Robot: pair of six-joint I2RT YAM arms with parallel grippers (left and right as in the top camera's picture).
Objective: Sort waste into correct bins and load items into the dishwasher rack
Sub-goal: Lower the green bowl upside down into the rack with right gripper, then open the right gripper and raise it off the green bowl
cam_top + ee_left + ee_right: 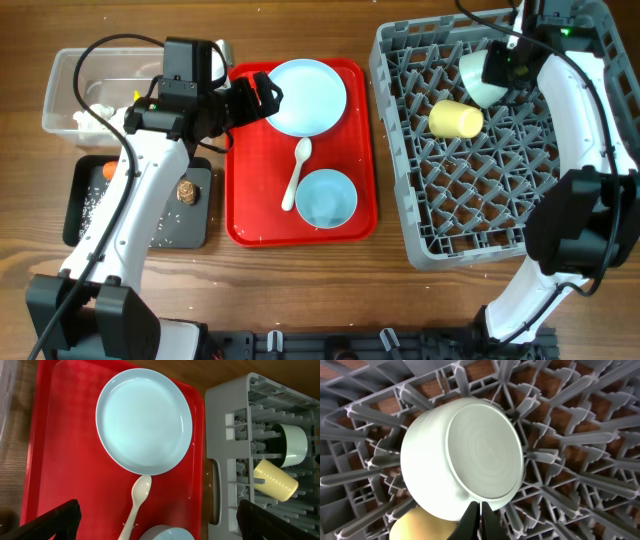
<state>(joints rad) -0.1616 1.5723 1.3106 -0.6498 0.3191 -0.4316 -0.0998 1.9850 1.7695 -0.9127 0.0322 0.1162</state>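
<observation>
At the desk's far-right corner, right fingers, together, are seemingly seating the green bowl in the rack; left fingers, apart, are hovering above the plate, needing descent.

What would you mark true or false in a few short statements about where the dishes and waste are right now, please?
1. The yellow cup lies on its side in the dishwasher rack. True.
2. The light-blue plate is in the rack. False: it sits on the red tray.
3. The white spoon lies on the tray between the plate and the light-blue bowl. True.
4. The carrot is in the clear tub. False: it is in the black tray.
5. The left gripper is shut on the spoon. False: it is open, holding nothing.
</observation>
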